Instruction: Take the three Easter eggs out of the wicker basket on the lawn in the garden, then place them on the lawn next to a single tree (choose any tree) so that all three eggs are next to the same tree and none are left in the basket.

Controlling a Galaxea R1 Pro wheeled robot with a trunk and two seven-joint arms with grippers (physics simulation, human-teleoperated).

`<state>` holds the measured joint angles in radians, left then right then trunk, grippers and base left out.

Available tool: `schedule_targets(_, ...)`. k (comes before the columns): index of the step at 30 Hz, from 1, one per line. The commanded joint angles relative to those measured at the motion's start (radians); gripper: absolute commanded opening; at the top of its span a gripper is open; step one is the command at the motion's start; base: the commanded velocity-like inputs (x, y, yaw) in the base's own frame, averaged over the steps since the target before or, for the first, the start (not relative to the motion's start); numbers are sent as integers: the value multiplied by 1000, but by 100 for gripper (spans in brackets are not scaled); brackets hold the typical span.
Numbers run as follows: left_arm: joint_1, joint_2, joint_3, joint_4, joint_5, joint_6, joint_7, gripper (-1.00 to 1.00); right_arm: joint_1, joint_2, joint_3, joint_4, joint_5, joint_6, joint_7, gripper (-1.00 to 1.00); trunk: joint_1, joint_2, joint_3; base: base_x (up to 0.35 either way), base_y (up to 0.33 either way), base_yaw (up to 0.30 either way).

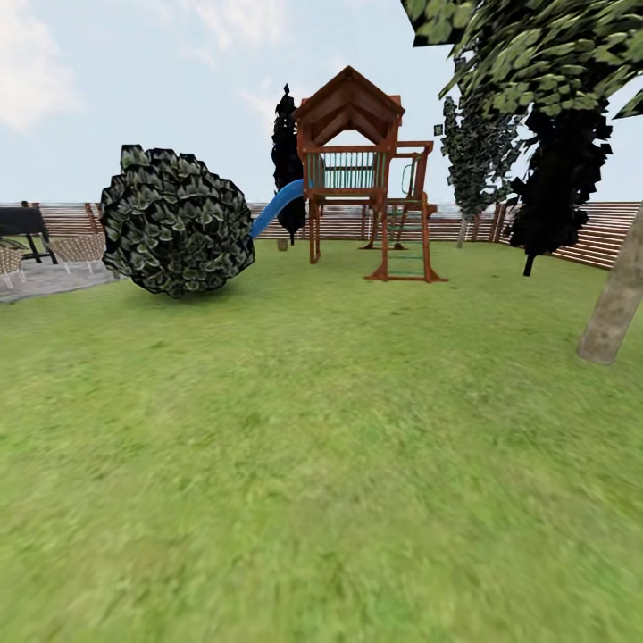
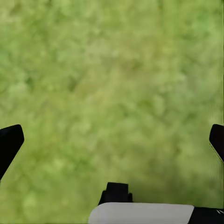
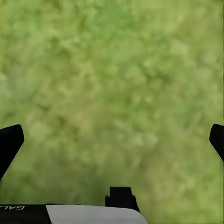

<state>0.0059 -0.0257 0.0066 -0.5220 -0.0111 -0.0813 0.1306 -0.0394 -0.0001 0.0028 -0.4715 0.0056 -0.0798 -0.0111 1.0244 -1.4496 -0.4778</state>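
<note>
The lawn (image 1: 321,446) spreads wide and green ahead of me. A tree with a pale grey-beige trunk (image 1: 614,308) leans at the right edge, its mottled leaves (image 1: 536,54) overhead. The three Easter eggs are out of view. I cannot make out the wicker basket; a small brown thing (image 1: 282,243) far off by the slide's foot is too small to name. My left gripper (image 2: 112,140) hangs open over bare grass, with nothing between its black fingertips (image 2: 9,142). My right gripper (image 3: 112,140) is likewise open over grass, empty.
A round dark bush (image 1: 177,221) stands at the left. A wooden playset (image 1: 362,170) with a blue slide (image 1: 277,205) rises at the back centre. A black-trunked dark tree (image 1: 558,179) and a slatted fence (image 1: 607,234) are at the right; patio chairs (image 1: 76,250) stand far left.
</note>
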Motion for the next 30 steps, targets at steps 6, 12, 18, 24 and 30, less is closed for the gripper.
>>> schedule_targets(6, 0, 0, 0, -1, -1, -2, 3, 100, 0, 0, 0, 2, 1, -3, -1, 100, 1, 0, -1, 335, 0, 0)
schedule_targets(12, 0, 0, 0, -1, -1, -2, 3, 100, 0, 0, 0, 1, 1, -3, -1, 100, 1, 0, -1, 335, 0, 0)
schedule_targets(18, 0, 0, 0, -1, -1, -2, 3, 100, 0, 0, 0, 0, 1, -3, -1, 100, 1, 0, -1, 335, 0, 0)
schedule_targets(24, 0, -2, 0, -1, -1, -2, 3, 100, 0, 0, 0, -1, 1, -3, -1, 100, 1, 0, -1, 335, 0, 0)
schedule_targets(30, 0, -2, -1, -1, -1, -2, 3, 100, 0, 0, 0, -1, 1, -3, -1, 100, 1, 0, -1, 335, 0, 0)
